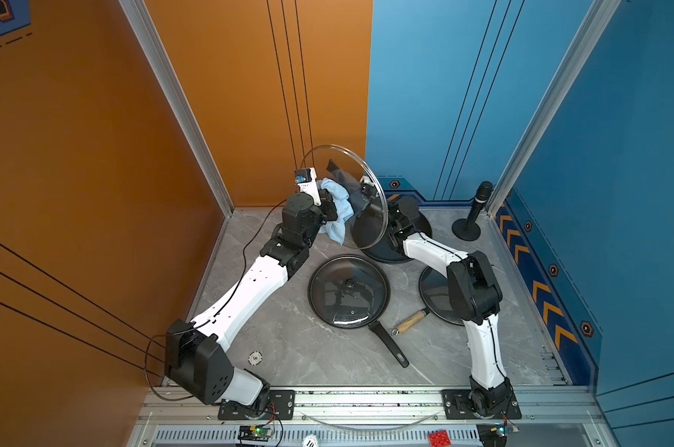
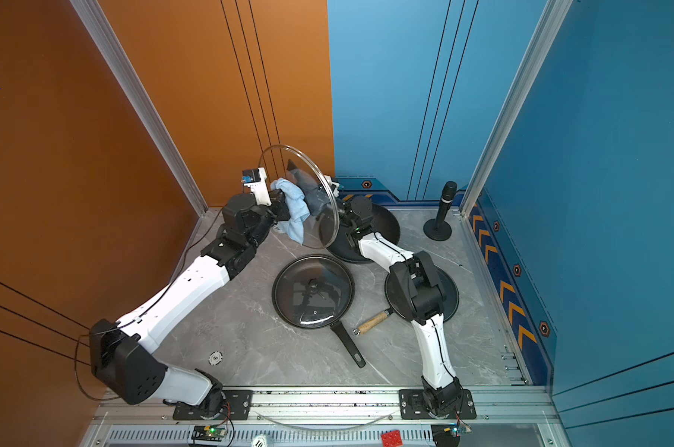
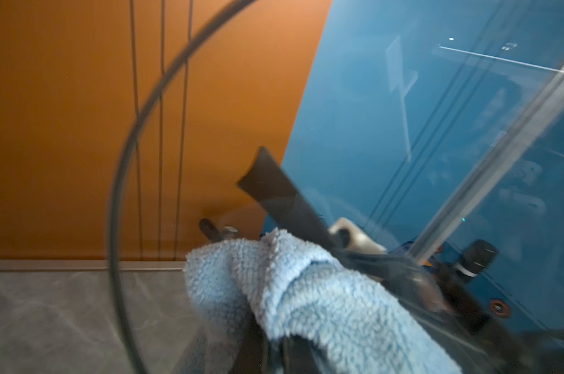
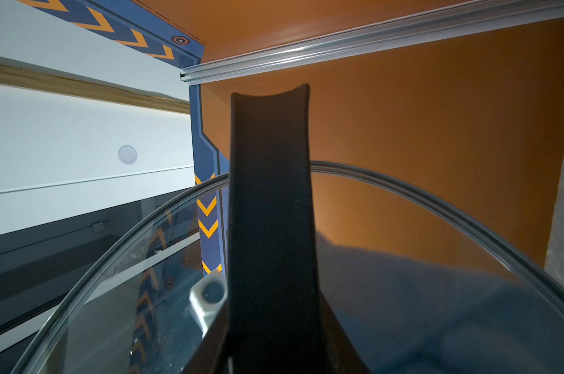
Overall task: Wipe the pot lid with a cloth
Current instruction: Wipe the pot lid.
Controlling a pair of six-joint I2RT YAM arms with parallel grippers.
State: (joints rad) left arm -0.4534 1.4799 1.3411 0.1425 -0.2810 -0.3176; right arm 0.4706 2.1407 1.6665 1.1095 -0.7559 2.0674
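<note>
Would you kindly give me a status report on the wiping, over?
Left gripper shut on cloth; right gripper shut on glass lid by handle. Lid aloft, cloth against its inner face. Lidded frying pan below, clear.

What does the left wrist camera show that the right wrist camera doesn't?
Left wrist only: the cloth as fluffy light blue against the glass, plus a black microphone. Right wrist only: white room panels beyond the enclosure. Both: the lid rim and its black handle; in the right wrist view the cloth is just a dark shape through the glass.
</note>
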